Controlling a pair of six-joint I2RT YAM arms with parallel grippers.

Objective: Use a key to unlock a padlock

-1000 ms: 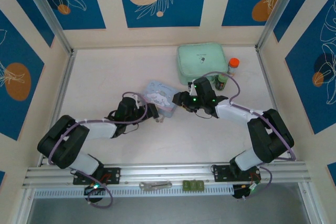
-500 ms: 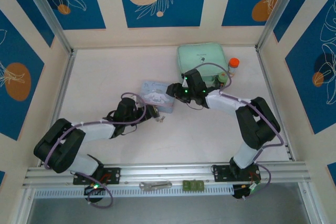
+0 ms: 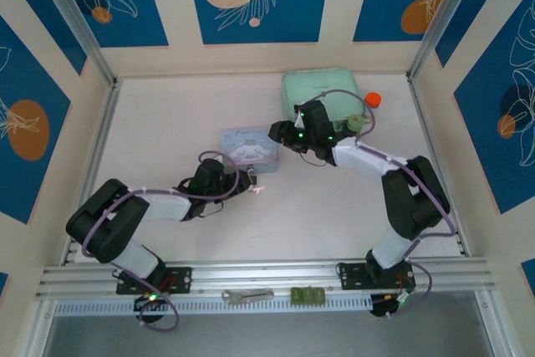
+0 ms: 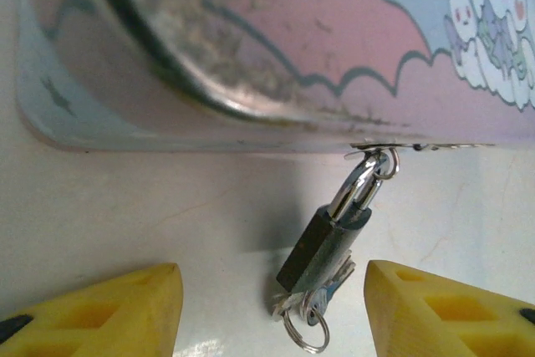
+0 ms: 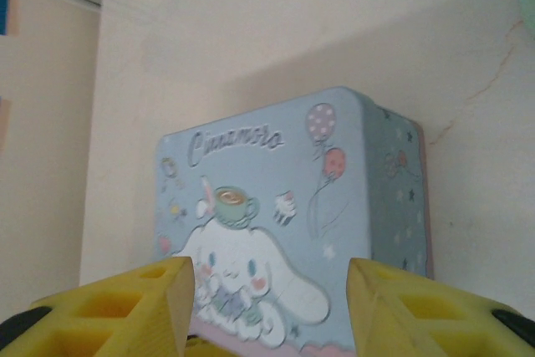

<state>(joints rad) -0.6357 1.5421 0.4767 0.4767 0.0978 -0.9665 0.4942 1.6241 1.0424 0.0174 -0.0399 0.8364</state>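
The blue tin (image 3: 248, 147) is lying lid-up on the white table (image 3: 167, 140), and everything else here is being placed from it.

The padlock (image 4: 322, 244) is sitting against the tin's near edge, toward its right corner. The top view is reducing it to a dark speck there. The left wrist view is giving the detail: the silver shackle (image 4: 361, 183) is reaching up to a small metal loop on the tin's rim, and the dark body is resting tilted on the table just below. The key (image 4: 311, 300) is lying with its ring at the end of the padlock farthest from the tin. Whether it is seated in the keyhole cannot be told.

The left gripper (image 4: 272, 290) is pointing at that same edge of the tin with its jaws standing apart. Its yellow fingertips (image 4: 109, 303) are flanking the padlock, and neither is touching it.

The right wrist view is looking across the tin's lid, showing the cartoon character, the balloons and the cursive lettering. The right gripper (image 5: 267, 290) is also standing with jaws parted and clasping nothing, its yellow fingers (image 5: 117, 307) framing the end of the lid nearest them. Whether they are touching the tin cannot be told. From above, this gripper is sitting at the tin's far right corner, between the tin and a pale green pouch (image 3: 322, 94).
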